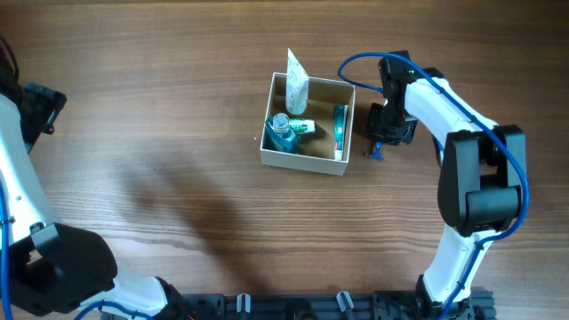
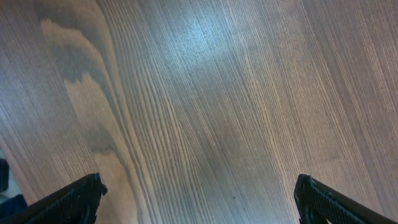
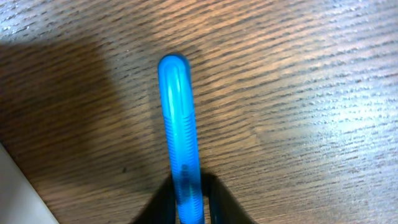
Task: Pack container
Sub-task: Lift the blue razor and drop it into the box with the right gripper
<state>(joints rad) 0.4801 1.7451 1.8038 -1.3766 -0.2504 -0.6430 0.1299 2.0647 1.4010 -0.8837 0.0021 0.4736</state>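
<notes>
Container half packed, right arm holding a blue piece beside it.

The white-walled container (image 1: 302, 164) sits near the middle of the wooden table (image 1: 160, 133), with 4 items inside: a white pouch (image 1: 296, 84) upright in its far-left corner, a clear bottle (image 1: 282, 132), a green-and-white tube (image 1: 302, 127), and a teal stick (image 1: 340, 126) along its right wall. Just beside that wall, outside, the right gripper (image 1: 379, 145) has its jaws pinching a slim blue plastic piece (image 3: 179, 124) over bare wood. The left gripper (image 2: 199, 208) hangs well apart at the table's left, jaws spread wide, holding nothing.
</notes>
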